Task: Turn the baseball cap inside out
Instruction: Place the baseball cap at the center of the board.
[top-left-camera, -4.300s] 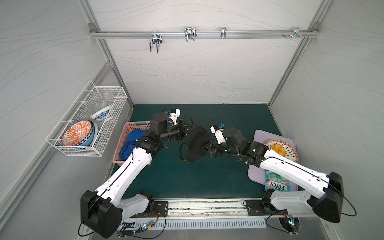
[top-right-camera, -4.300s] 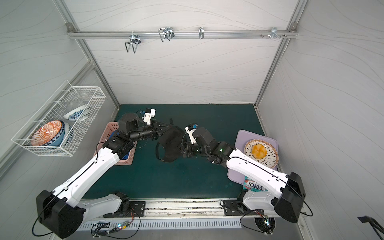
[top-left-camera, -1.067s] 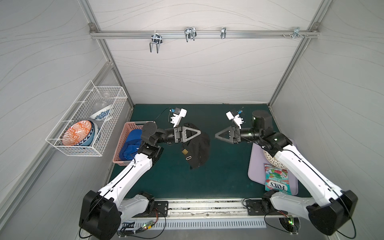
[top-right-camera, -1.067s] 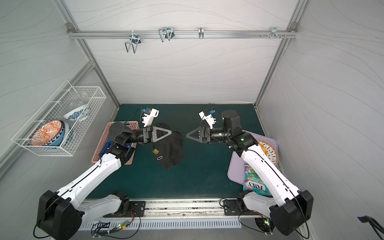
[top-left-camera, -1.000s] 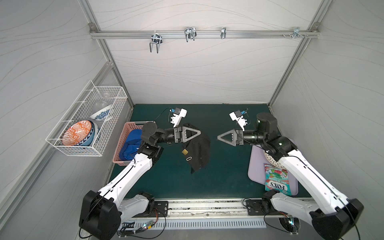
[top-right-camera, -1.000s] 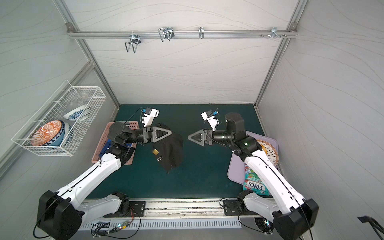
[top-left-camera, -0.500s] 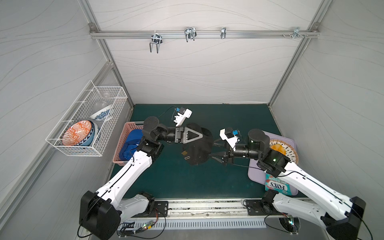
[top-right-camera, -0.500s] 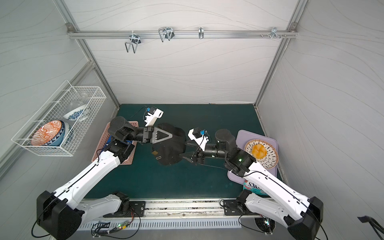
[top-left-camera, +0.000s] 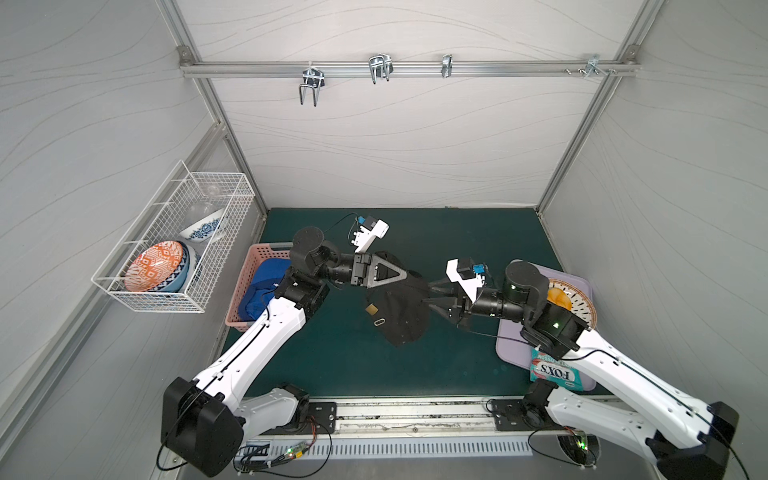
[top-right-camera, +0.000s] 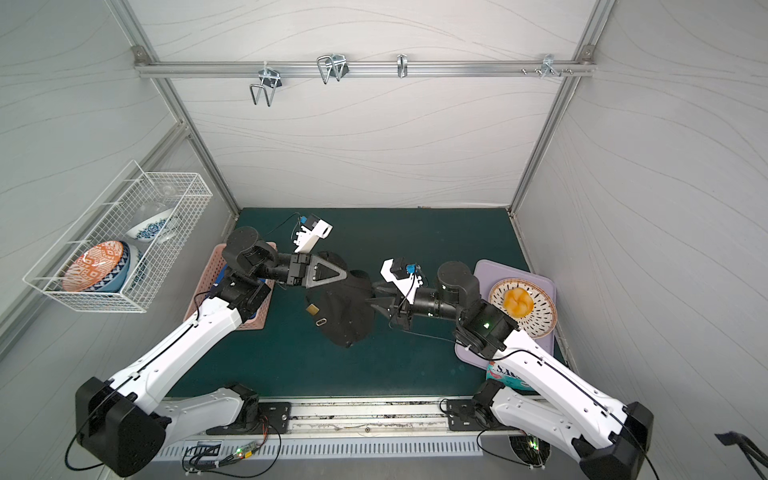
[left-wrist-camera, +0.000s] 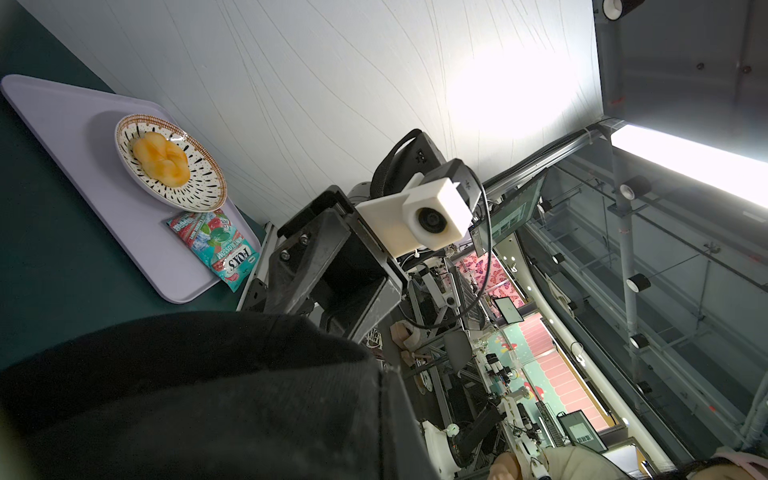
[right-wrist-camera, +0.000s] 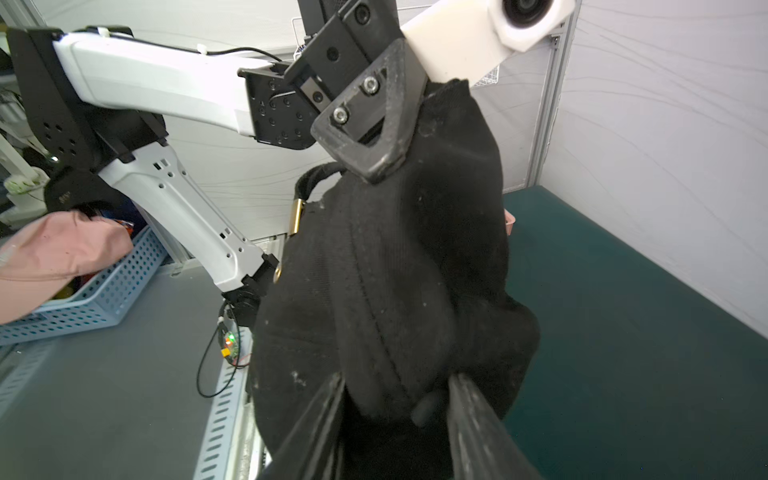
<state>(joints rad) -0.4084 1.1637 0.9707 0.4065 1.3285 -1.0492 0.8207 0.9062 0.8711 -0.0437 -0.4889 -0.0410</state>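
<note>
The black baseball cap (top-left-camera: 405, 311) hangs above the green mat in both top views, its brass buckle (top-left-camera: 371, 308) facing the left arm. My left gripper (top-left-camera: 409, 276) is shut on the cap's upper edge, and the right wrist view shows it pinching the cloth (right-wrist-camera: 374, 170). My right gripper (top-left-camera: 424, 299) comes in from the right at mid height. Its two fingers press on either side of a bulge of the crown (right-wrist-camera: 397, 382). In the left wrist view the cap (left-wrist-camera: 187, 395) covers my left jaws.
A pink basket (top-left-camera: 245, 286) with blue cloth stands at the left edge of the mat. A purple tray (top-left-camera: 509, 345) on the right carries a plate with a bun (top-left-camera: 559, 296) and a candy pack (top-left-camera: 555, 372). A wire rack (top-left-camera: 174, 245) with bowls hangs on the left wall.
My right arm swung in from the right to the cap, and its jaws went from wide open to partly closed on the crown. The left gripper carried the cap a little rightward.
</note>
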